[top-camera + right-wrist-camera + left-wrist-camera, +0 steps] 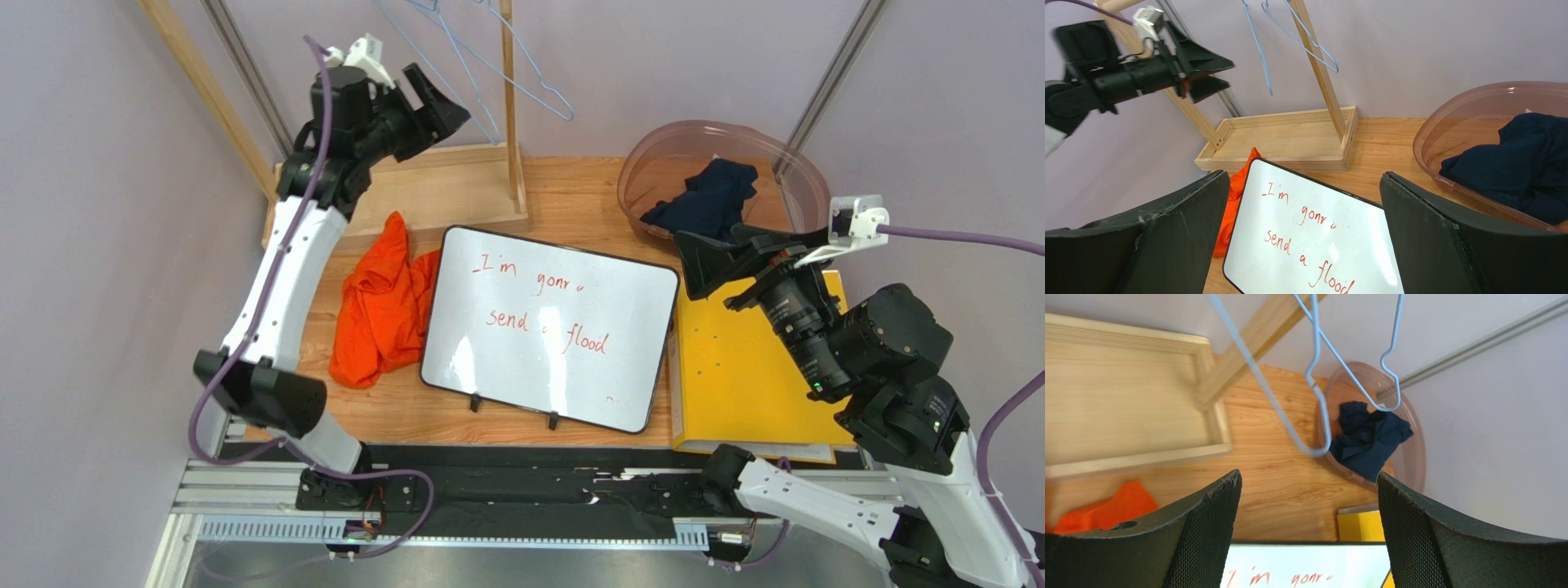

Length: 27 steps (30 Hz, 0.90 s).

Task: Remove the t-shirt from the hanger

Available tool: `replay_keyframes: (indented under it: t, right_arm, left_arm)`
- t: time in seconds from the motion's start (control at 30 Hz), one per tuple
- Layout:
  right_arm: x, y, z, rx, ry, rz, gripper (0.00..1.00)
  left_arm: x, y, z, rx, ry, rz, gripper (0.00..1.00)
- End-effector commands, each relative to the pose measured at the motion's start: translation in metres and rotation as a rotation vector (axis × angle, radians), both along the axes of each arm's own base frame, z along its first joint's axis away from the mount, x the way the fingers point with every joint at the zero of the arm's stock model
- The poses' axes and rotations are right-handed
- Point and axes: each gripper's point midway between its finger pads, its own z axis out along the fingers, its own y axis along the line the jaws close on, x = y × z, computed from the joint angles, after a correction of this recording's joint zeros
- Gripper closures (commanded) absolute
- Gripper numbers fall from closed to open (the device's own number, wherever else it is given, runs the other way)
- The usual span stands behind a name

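1. Orange t-shirt [383,300] [1106,511] [1235,202]: off the hanger, crumpled flat on the wooden worktop [589,196] by its left edge, about midway between far and near edges. Its right side touches the whiteboard's left edge or slips under it; can't tell which.
2. Light-blue wire hanger [1255,369] [1258,49]: bare, hanging from the pale wooden rack [442,184] [1290,138] at the far-left corner. Top of the rack is out of frame.
3. Left gripper [444,123] [1308,474]: raised over the far-left corner above the rack base, just beside the hanger. Jaws spread wide, nothing between them, no contact with hanger or shirt.
4. Right gripper [682,263] [1303,174]: up in the air near the right edge, between the bowl and the binder, pointing left toward the board. Jaws also wide apart, empty.
5. White rectangular whiteboard with black frame [552,325] [1315,239]: centre of the worktop, tilted, red handwriting on it, "I'm gonr" over "send a flood".
6. Translucent brown round plastic bowl [724,125] [1413,425] [1438,122]: far-right corner, with a crumpled dark navy garment [711,196] [1367,438] [1517,159] inside.
7. Flat yellow binder [736,368]: near-right corner, just beside the whiteboard's right edge, partly under the right arm.
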Motion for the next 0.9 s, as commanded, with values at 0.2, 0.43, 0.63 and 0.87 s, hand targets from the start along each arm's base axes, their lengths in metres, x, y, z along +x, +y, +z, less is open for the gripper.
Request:
replay_keyframes:
  t: [0.2,0.43,0.63,0.87]
  right_arm:
    - [-0.001,0.016,-0.006,0.000,0.001,0.063,0.00]
    - [0.000,0.024,-0.010,0.000,0.011,0.090,0.00]
    - [0.000,0.029,-0.016,-0.009,0.024,0.105,0.00]
    - [0.003,0.032,-0.020,-0.022,0.032,0.104,0.00]
  left_arm:
    - [-0.099,0.122,-0.040,0.180,0.068,0.394,0.01]
    - [-0.124,0.141,-0.166,0.204,0.515,0.564,0.01]
    - [-0.130,0.165,-0.241,0.283,0.719,0.752,0.01]
    - [-0.125,0.159,-0.312,0.253,0.924,0.782,0.00]
